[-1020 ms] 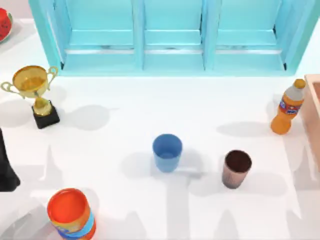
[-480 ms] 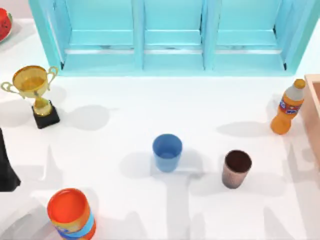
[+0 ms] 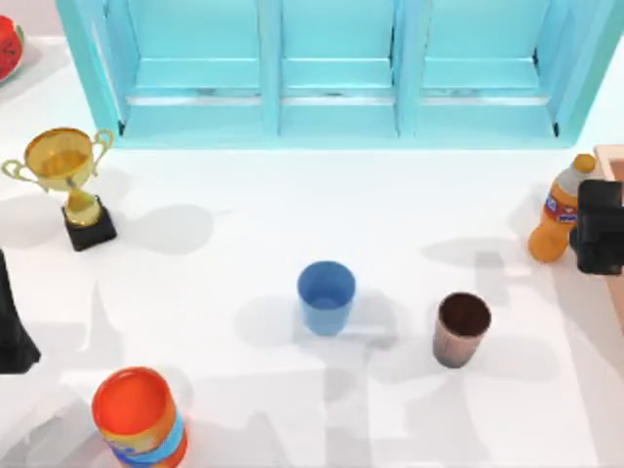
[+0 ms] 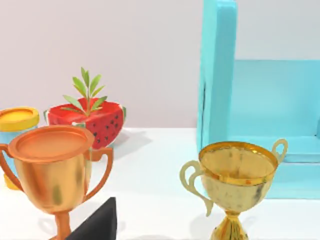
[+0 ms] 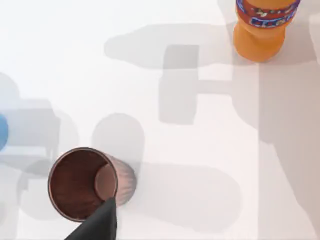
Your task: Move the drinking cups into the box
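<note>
The brown cup (image 3: 460,329) stands upright on the surface at about five o'clock from centre, the blue cup (image 3: 326,296) just beside it at nine o'clock; neither is in the box (image 3: 614,185) at the three o'clock edge. I judge I'm on the approach: my right jaws (image 3: 597,226) hover near the orange bottle (image 3: 556,222), their state untold. Next I must descend over the brown cup. My left jaws (image 3: 12,327) sit parked at nine o'clock.

a white table (image 3: 253,224) carries everything. upright on it stand a blue cup (image 3: 326,296), a brown cup (image 3: 460,329), an orange bottle (image 3: 560,210), a gold trophy (image 3: 68,175) and an orange-red can (image 3: 136,417). a turquoise cabinet (image 3: 331,68) stands along its far edge.
</note>
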`<state>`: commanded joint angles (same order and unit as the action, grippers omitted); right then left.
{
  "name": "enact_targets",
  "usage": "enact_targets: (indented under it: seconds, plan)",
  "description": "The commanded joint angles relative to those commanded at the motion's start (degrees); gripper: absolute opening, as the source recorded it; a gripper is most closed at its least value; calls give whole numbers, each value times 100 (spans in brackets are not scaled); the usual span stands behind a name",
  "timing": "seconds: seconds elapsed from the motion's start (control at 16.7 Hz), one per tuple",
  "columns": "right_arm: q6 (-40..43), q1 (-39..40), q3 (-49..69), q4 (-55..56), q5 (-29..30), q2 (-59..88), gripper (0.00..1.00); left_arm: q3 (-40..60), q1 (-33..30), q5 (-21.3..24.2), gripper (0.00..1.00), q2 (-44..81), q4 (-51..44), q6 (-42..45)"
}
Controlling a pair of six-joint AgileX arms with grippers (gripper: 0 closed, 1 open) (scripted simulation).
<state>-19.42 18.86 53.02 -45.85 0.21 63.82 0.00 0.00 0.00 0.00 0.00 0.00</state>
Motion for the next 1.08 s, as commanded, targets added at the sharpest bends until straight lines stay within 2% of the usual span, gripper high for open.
enact_targets:
  seconds: [0.3,0.54,0.72,1.08]
  plan:
    - [-732,718,1956,-1719,-14,2337,100,0,0,0,100,0,0,0]
    - [-1119,1098,3054,-2582,-22,3572,100,0,0,0,100,0,0,0]
    - [-1233,1212,3386,-2830,-23,3896,100,0,0,0,100,0,0,0]
    - [-1222,1191,3280,-2725,-24,3912,100,0,0,0,100,0,0,0]
